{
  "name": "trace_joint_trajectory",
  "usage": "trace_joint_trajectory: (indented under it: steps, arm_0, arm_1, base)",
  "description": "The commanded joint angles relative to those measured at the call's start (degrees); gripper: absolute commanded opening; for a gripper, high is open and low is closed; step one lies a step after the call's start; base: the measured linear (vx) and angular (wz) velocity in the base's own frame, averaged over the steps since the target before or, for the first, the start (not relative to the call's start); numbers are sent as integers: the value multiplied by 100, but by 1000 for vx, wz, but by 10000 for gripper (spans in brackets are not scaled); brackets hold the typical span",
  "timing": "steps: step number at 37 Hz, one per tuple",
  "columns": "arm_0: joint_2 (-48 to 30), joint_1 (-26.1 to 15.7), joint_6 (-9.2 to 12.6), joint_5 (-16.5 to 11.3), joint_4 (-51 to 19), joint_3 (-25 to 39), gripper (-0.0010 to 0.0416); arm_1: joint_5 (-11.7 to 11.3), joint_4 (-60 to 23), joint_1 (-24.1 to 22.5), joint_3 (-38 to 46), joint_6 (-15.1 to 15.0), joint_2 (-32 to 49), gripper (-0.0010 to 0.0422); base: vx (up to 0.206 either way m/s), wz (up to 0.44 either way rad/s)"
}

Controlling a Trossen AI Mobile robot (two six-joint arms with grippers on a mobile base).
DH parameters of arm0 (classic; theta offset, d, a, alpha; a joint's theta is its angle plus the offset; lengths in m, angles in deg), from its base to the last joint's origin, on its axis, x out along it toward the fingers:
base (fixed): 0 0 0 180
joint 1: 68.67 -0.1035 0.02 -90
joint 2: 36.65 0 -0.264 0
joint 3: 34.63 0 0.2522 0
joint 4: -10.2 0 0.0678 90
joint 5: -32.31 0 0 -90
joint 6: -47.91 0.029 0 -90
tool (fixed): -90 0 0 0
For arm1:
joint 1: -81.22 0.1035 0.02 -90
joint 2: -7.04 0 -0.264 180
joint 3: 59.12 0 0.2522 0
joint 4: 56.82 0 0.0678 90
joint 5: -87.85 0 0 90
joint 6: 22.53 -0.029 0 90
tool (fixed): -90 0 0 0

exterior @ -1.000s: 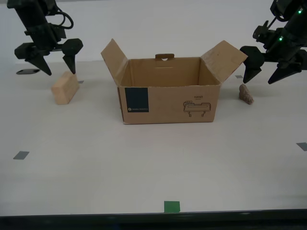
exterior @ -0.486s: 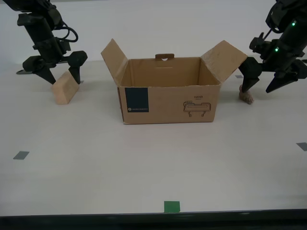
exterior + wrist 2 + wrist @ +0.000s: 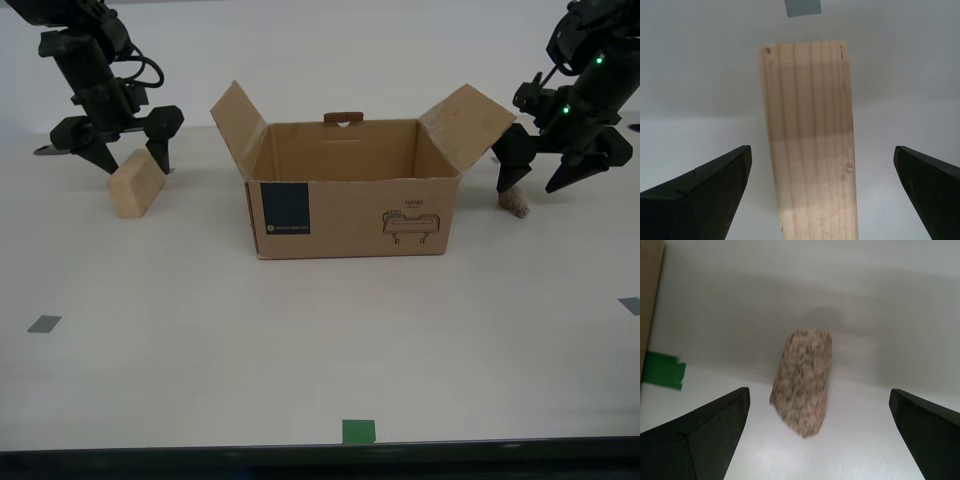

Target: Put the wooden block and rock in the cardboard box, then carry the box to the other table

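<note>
Speckled lumpy rock [image 3: 802,381] and straight-grained wooden block [image 3: 810,145] — each framed by an open gripper, untouched.

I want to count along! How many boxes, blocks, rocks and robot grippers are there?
Boxes: 1, the box
Blocks: 1, the block
Rocks: 1, the rock
Grippers: 2, my second gripper and my first gripper
Total: 5

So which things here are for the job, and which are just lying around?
For the job:
block, under my second pincer, open
rock, under my first pincer, open
box, flaps open

Just lying around:
green tape
grey tape
</note>
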Motion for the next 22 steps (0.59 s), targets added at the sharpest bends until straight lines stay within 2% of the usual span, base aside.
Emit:
trace_joint_trajectory:
  steps: [1, 10, 22]
  arm_0:
    - [-164, -4, -15, 26, -2, 179, 389]
    - [-396, -22, -15, 24, -125, 485, 389]
    - [-413, -37, -20, 24, -140, 424, 389]
  arm_1:
    - [9, 15, -2, 0, 15, 2, 389]
    - [4, 195, -2, -190, 15, 4, 389]
    - [-63, 621, 0, -540, 9, 4, 389]
  base:
    - [0, 0]
    - [0, 0]
    - [0, 0]
